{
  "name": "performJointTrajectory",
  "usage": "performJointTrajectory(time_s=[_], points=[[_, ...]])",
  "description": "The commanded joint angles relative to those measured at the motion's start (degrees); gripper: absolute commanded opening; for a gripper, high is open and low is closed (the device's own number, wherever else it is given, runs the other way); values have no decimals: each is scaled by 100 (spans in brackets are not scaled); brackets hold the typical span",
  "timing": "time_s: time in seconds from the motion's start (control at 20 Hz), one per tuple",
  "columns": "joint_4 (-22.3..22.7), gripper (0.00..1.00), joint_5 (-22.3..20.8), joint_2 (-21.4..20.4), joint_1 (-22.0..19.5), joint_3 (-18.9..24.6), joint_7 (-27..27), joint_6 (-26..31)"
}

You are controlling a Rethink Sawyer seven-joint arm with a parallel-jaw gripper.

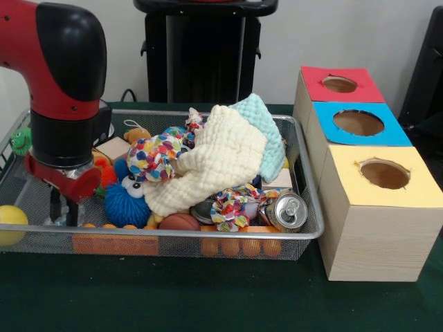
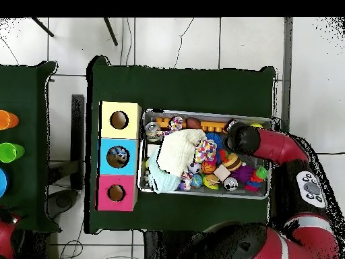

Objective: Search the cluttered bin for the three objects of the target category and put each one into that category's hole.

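Low, arm [image 1: 62, 97] upright, jaws down inside bin [image 1: 311, 232].

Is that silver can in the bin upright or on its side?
On its side. In the front view the can lies at the bin's near rim, its round top with the pull tab facing the camera rather than up.
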Motion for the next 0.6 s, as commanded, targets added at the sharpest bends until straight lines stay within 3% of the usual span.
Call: performJointTrajectory(time_s=[0.05, 0.25, 0.6], points=[[1199, 0, 341, -788, 152, 285, 123, 1025], [1407, 0, 467, -1077, 310, 203, 280, 1221], [1387, 0, 536, -1059, 370, 169, 340, 1238]])
